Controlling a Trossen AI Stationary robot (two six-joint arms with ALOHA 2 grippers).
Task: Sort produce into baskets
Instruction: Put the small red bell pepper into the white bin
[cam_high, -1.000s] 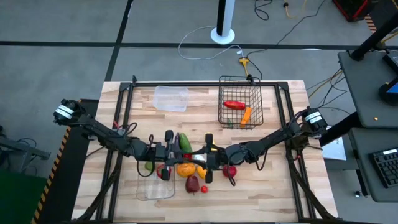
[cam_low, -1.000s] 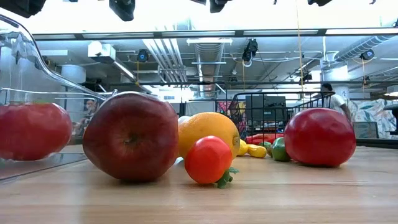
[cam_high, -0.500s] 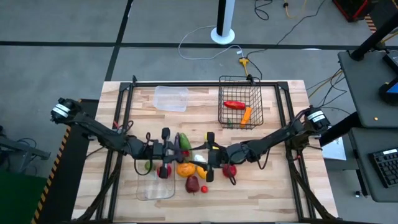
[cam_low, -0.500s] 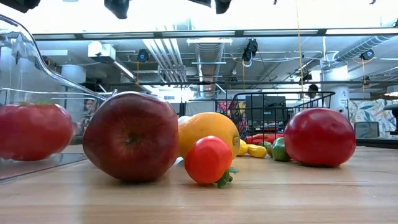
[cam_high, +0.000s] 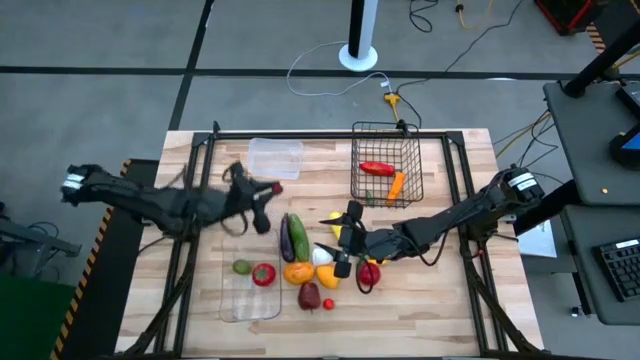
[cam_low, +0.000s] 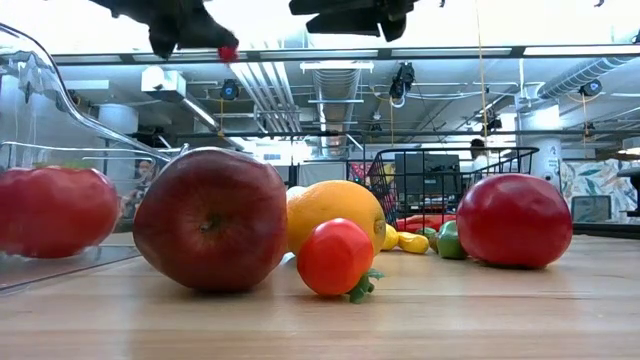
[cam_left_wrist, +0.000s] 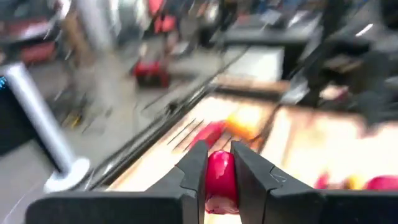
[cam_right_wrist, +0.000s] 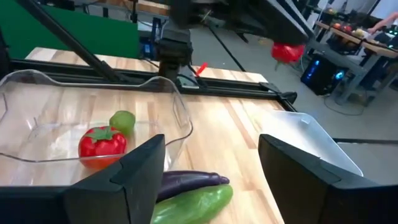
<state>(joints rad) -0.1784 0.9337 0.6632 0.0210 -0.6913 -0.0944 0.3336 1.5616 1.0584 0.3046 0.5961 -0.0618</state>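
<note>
Sorted: wire basket (cam_high: 386, 165), upper right of the high view, is holding a red pepper (cam_high: 377, 168) and a carrot (cam_high: 396, 184); long clear tray (cam_high: 251, 296), lower left, is holding a tomato (cam_high: 263, 273) and a green fruit (cam_high: 241, 267).
Empty: clear tub (cam_high: 274, 158), upper centre.
Left: eggplant (cam_high: 286, 238), cucumber (cam_high: 299, 236), orange (cam_high: 298, 271), apple (cam_high: 309, 295) are lying mid-bench (cam_high: 440, 310).
Left claw (cam_high: 266, 190): clamping a small red fruit (cam_left_wrist: 219, 177) just below the tub.
Right claw (cam_high: 345, 240): hovering with fingers apart over the pile, holding nothing.
Views: left wrist view is showing the grip; low view is showing fruit fronts and the claws overhead.
</note>
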